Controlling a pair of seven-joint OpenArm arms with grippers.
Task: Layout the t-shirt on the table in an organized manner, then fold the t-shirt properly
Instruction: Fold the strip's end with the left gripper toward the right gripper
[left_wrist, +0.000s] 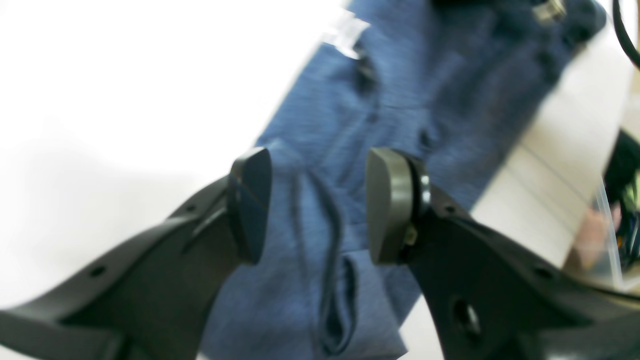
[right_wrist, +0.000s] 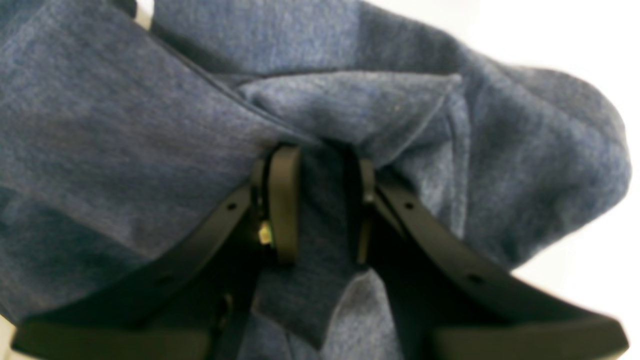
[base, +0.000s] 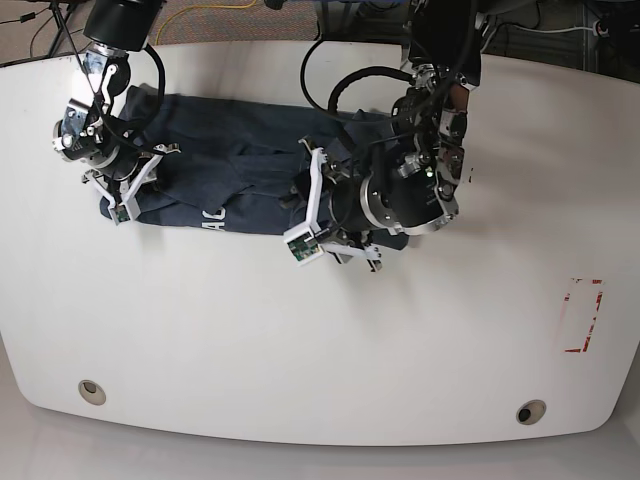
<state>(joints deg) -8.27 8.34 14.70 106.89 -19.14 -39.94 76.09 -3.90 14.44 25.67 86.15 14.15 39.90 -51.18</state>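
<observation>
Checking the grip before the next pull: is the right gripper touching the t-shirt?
Touching. The right wrist view shows the right gripper with a fold of the t-shirt pinched between its pads.

white "ac" on the t-shirt (base: 215, 215)

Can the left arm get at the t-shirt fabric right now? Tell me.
Probably yes: the left gripper stands open right over the t-shirt, with nothing between its pads and the cloth.
</observation>
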